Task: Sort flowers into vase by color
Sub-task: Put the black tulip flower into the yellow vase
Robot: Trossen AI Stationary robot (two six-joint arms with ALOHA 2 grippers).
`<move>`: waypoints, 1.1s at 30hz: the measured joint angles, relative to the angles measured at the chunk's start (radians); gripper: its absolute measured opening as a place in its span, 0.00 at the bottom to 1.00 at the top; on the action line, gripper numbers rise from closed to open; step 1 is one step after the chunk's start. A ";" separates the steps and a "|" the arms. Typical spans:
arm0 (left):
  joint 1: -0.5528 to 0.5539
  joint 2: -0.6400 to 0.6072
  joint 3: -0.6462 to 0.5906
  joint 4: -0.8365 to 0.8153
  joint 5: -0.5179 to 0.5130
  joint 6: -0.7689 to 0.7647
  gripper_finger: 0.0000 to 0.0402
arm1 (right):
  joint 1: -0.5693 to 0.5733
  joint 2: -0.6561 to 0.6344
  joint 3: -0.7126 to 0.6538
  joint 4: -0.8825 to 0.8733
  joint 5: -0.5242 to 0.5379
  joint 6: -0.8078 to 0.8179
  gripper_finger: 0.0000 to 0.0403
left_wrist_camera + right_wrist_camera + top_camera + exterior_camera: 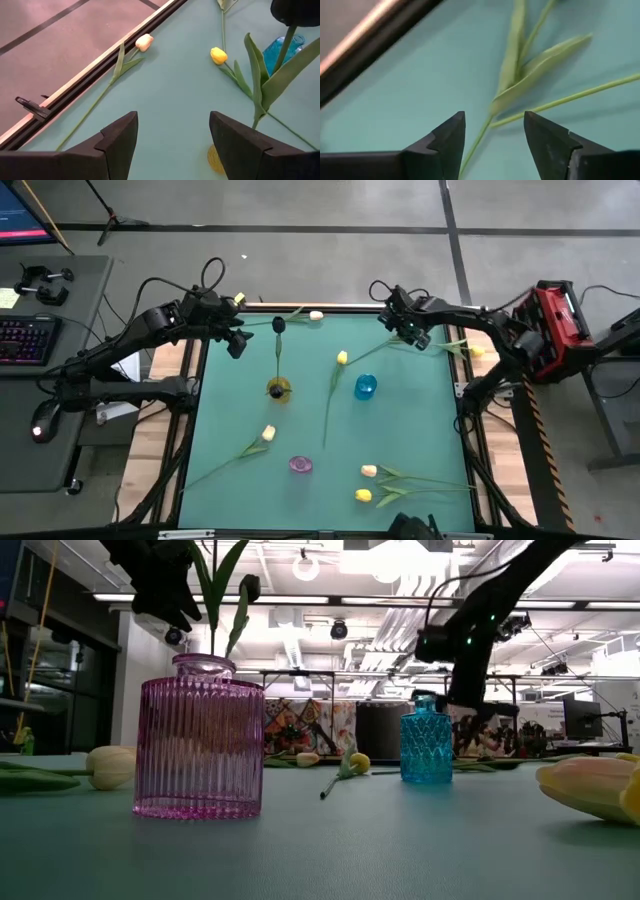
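Just ahead of the released right end effector (494, 131), green tulip stem (512, 50) flat on the mat, left end effector (172, 132) released.

Two dark robot arms reach in from opposite sides, both bent at the elbow. The left gripper (236, 340) hangs above the far left corner of the work surface, its fingers (117, 145) spread apart with nothing between them. The right gripper (417, 335) is near the far right corner, its fingers (445, 142) also parted and empty.
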 joint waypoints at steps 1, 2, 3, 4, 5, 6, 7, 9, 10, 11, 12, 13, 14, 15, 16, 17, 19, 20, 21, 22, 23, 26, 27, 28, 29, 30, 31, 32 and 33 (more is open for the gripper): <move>0.000 0.000 0.000 0.000 0.000 0.000 0.58 | -0.003 0.012 0.000 0.002 0.001 0.012 0.45; 0.000 0.000 0.000 0.000 0.000 -0.001 0.58 | -0.006 0.022 0.000 0.002 0.001 0.022 0.45; 0.000 0.000 0.000 0.000 0.000 -0.004 0.58 | -0.008 0.031 0.000 0.002 0.001 0.030 0.44; 0.000 0.000 0.000 0.000 0.000 -0.004 0.58 | -0.010 0.039 0.000 0.002 0.002 0.035 0.43; 0.000 0.000 0.000 0.000 0.000 -0.010 0.58 | -0.011 0.046 0.000 0.002 0.004 0.046 0.42; 0.000 0.000 0.000 0.000 0.000 -0.011 0.58 | -0.011 0.052 0.000 0.003 0.004 0.058 0.41; 0.000 0.000 0.000 0.001 0.000 -0.011 0.58 | -0.011 0.059 0.000 0.003 0.007 0.063 0.41; 0.000 0.000 0.000 0.003 0.000 -0.011 0.58 | -0.011 0.071 0.000 0.009 0.022 0.074 0.40; 0.000 0.000 0.000 0.003 0.000 -0.011 0.58 | -0.011 0.076 0.000 0.011 0.028 0.078 0.40; 0.000 0.000 0.000 0.003 0.000 -0.011 0.58 | -0.011 0.081 0.000 0.012 0.032 0.081 0.39; 0.000 0.000 0.000 0.003 -0.001 -0.011 0.58 | -0.011 0.088 0.000 0.013 0.034 0.081 0.39; 0.000 0.000 0.000 0.003 -0.001 -0.011 0.58 | -0.011 0.095 0.000 0.013 0.034 0.082 0.39; 0.000 0.000 0.000 0.003 -0.001 -0.010 0.58 | -0.011 0.102 0.000 0.014 0.034 0.082 0.39; 0.000 0.000 0.000 0.003 -0.001 -0.010 0.58 | -0.011 0.108 0.000 0.015 0.034 0.082 0.39; 0.000 0.000 0.000 0.003 -0.001 -0.010 0.58 | -0.011 0.114 0.000 0.019 0.035 0.082 0.39; 0.000 0.000 0.000 0.003 -0.001 -0.010 0.58 | -0.011 0.121 0.000 0.026 0.035 0.082 0.39; 0.000 0.000 0.000 0.003 -0.001 -0.010 0.58 | -0.011 0.132 0.000 0.034 0.037 0.082 0.39; 0.000 0.000 0.000 0.003 -0.001 -0.010 0.58 | -0.011 0.135 0.000 0.040 0.041 0.082 0.38; 0.000 0.000 0.000 0.003 -0.001 -0.011 0.58 | -0.011 0.137 0.001 0.043 0.043 0.082 0.38; 0.000 0.000 0.000 0.003 -0.001 -0.010 0.58 | -0.011 0.137 0.001 0.044 0.050 0.082 0.37; 0.000 0.000 0.000 0.003 -0.001 -0.010 0.58 | -0.011 0.138 0.001 0.045 0.057 0.082 0.36; 0.000 0.000 0.000 0.002 -0.001 -0.011 0.58 | -0.013 0.138 0.001 0.047 0.062 0.081 0.29; 0.000 0.000 0.000 0.002 -0.001 -0.011 0.58 | -0.015 0.138 0.001 0.049 0.062 0.074 0.25; 0.000 0.000 0.000 0.001 -0.001 -0.011 0.58 | -0.015 0.139 0.000 0.051 0.062 0.067 0.21; 0.000 0.000 0.000 0.000 -0.001 -0.011 0.58 | -0.015 0.139 0.000 0.053 0.063 0.054 0.16; 0.000 0.000 0.000 -0.002 -0.001 -0.011 0.58 | -0.015 0.139 0.000 0.056 0.064 0.036 0.10; 0.000 0.000 0.000 -0.003 -0.001 -0.010 0.58 | -0.015 0.139 0.000 0.062 0.064 0.022 0.06; 0.000 0.000 0.000 -0.003 -0.001 -0.010 0.58 | -0.015 0.137 0.000 0.070 0.064 0.004 0.03; 0.000 0.000 0.000 -0.003 -0.001 -0.010 0.58 | -0.013 0.135 -0.001 0.083 0.064 -0.010 0.03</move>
